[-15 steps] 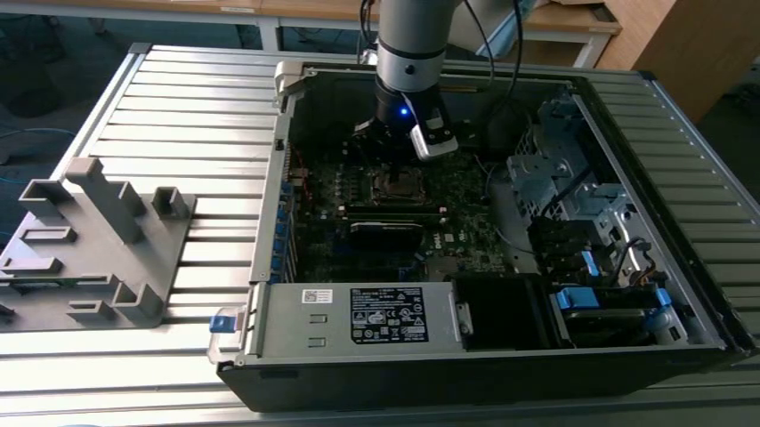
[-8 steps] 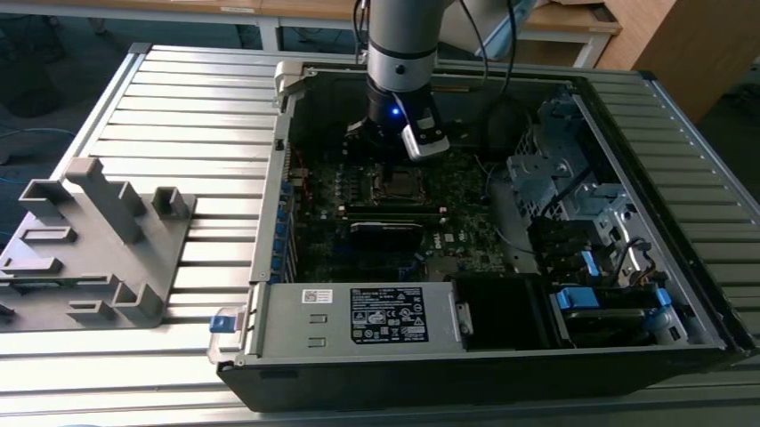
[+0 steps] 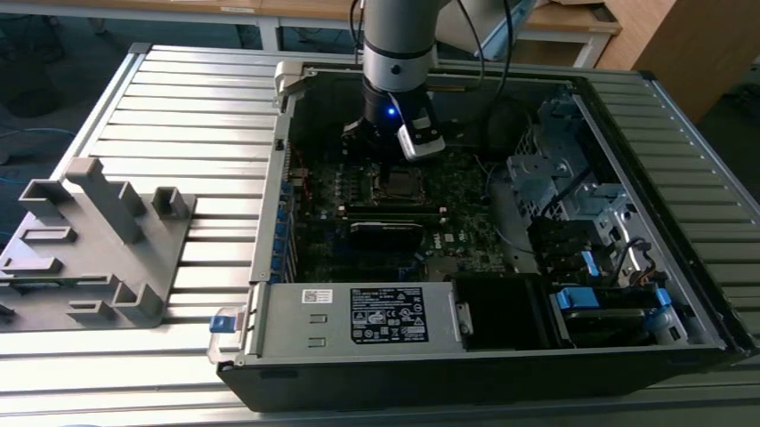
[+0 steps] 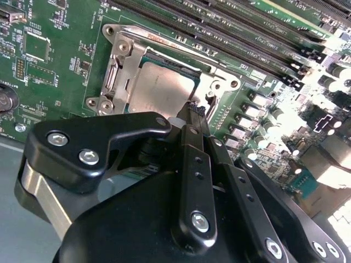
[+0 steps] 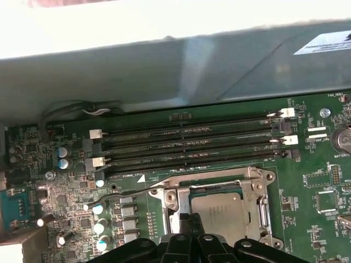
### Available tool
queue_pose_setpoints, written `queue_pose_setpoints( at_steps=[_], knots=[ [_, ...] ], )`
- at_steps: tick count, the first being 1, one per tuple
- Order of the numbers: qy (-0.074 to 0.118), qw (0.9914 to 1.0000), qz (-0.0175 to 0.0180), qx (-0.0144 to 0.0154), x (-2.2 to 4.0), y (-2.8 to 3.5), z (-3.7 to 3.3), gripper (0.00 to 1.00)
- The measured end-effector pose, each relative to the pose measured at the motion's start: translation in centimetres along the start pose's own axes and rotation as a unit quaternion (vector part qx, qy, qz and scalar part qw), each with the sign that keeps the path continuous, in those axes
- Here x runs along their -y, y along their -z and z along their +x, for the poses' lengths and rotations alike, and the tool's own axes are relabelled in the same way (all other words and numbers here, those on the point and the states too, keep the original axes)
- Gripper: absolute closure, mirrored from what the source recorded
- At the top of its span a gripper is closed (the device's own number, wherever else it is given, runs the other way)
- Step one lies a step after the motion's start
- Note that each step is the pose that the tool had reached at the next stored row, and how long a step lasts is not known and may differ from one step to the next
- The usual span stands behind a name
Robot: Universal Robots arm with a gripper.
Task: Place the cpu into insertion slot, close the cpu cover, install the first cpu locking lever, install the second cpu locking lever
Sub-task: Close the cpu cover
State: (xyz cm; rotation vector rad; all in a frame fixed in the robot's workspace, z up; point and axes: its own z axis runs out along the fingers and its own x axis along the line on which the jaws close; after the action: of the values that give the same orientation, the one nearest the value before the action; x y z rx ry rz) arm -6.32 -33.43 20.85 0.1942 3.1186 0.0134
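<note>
The robot arm is down inside the open black metal computer case (image 3: 475, 387), which lies on the slatted aluminium counter (image 3: 178, 89). In the case sits the green motherboard (image 4: 55, 82). There is a silver power supply box (image 3: 356, 316) at the near end and a bare metal drive cage (image 3: 546, 169) towards the exterior view's right.

The black hand (image 4: 193, 112) hangs right over the small square insertion slot (image 3: 398, 184). In both wrist views its tips are drawn together, closed, at the slot's edge. Nothing is pinched between them.

The small flat square cpu (image 4: 162, 87), with its dull grey-bronze top, is seated in the slot. The thin silvery cpu cover (image 4: 118, 71) lies flat around it, and the chip shows through the cover's window.

In the first wrist view a thin steel locking lever (image 5: 126, 193) runs out from the cover's corner across the board. The long narrow black memory slots (image 5: 192, 145) lie just beside the socket. Out on the counter, well apart from the case, stands a grey moulded fixture (image 3: 95, 240).
</note>
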Motion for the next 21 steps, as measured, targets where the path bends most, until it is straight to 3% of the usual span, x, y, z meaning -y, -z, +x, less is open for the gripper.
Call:
queue_pose_setpoints(
  at_steps=[3, 11, 21],
  knots=[
    [0.011, 0.99994, -0.0001, -0.0002, 0.00, -0.01, 0.00, 0.89],
    [0.013, 0.99992, -0.0001, -0.0001, 0.26, -0.06, 0.11, 0.89],
    [0.013, 0.99992, 0.0000, -0.0001, 0.32, -0.58, 0.37, 0.89]
  ],
)
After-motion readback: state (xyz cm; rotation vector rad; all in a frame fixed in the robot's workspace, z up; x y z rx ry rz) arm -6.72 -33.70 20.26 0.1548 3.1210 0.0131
